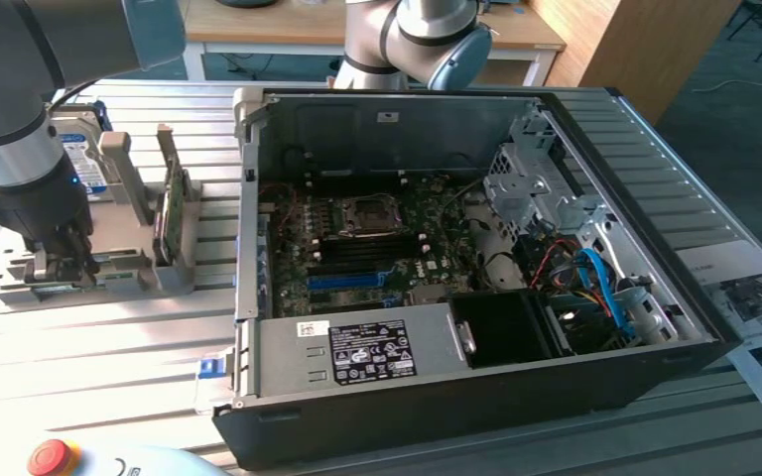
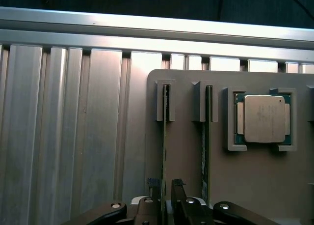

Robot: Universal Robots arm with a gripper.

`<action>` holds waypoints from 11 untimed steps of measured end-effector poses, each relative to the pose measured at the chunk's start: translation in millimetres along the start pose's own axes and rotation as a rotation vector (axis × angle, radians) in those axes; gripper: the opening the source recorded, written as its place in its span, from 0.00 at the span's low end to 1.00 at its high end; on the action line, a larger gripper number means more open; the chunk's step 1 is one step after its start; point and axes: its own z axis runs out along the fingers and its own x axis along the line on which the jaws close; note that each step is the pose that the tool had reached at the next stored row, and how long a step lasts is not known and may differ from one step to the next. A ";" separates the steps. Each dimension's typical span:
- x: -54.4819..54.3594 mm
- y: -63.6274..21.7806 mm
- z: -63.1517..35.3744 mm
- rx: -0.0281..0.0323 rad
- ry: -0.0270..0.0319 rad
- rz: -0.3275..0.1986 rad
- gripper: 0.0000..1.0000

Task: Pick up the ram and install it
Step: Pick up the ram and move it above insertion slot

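The ram [image 2: 165,136] is a thin green stick standing on edge in a slot of the grey holder [image 2: 186,185]. A second such stick [image 2: 206,141] stands in the slot beside it. My gripper [image 2: 166,186] hangs over the first stick's middle, one finger on each side of it and a small gap showing, so the jaws are open. In the exterior view the gripper [image 1: 61,260] is low over the holder [image 1: 130,273] at the exterior view's left, beside the open computer case [image 1: 646,288].
A processor chip [image 2: 265,119] lies in a recess of the holder. On the holder also stand a green expansion card [image 1: 170,203] and a blue-labelled hard drive [image 1: 79,149]. The motherboard [image 1: 354,248] lies exposed inside the case. A red stop button [image 1: 53,456] and papers [image 1: 758,297] sit nearby.
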 end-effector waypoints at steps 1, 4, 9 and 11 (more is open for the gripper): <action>0.0 0.0 0.0 0.0000 0.0000 0.000 0.24; 0.0 0.0 0.0 0.0000 0.0000 0.000 0.24; 0.0 0.0 0.0 0.0001 0.0000 0.000 0.24; 0.0 0.0 0.0 0.0000 0.0001 0.000 0.22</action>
